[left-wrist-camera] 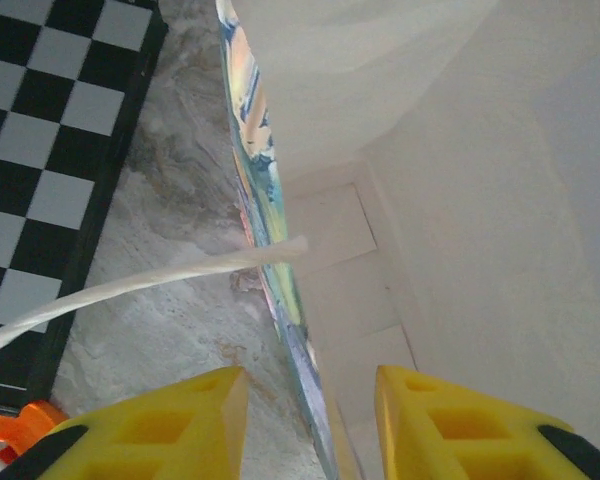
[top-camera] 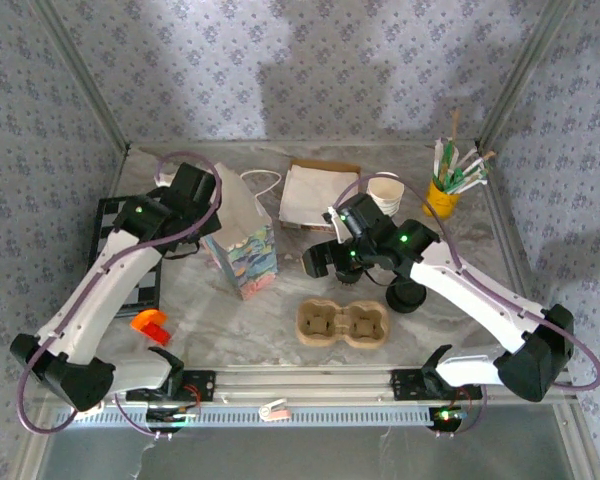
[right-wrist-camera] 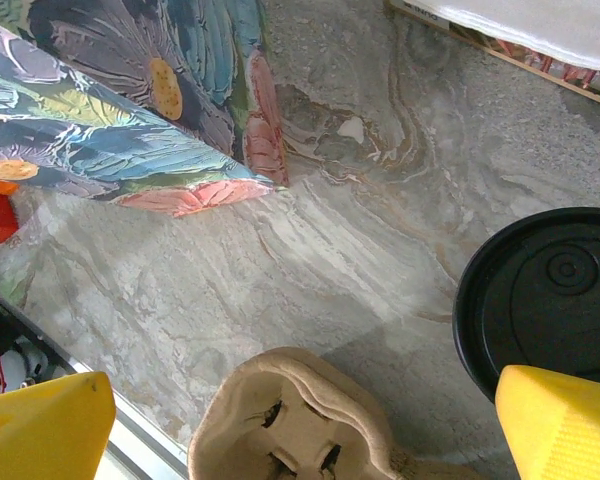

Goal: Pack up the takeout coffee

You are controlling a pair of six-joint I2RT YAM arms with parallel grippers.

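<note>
A low stack of round black lids stands on the marble table right of centre. The tan two-hollow cup tray [top-camera: 342,322] lies in front of it, its hollows bare [right-wrist-camera: 300,430]. My right gripper [top-camera: 342,266] hovers open above the gap between tray and painted paper bag [top-camera: 245,250], with its right finger [right-wrist-camera: 565,425] over the top lid's near edge. Nothing sits between the fingers of my right gripper [right-wrist-camera: 300,430]. My left gripper [left-wrist-camera: 310,425] is closing at the bag's top, one finger on each side of its painted wall [left-wrist-camera: 270,250].
A stack of cream cups [top-camera: 385,192], a yellow pot of utensils [top-camera: 442,195] and a pile of napkins [top-camera: 315,195] stand at the back. A checkered board [top-camera: 120,250] lies left. An orange piece [top-camera: 150,322] sits near the front left. The bag's white cord handle [left-wrist-camera: 130,285] hangs outside.
</note>
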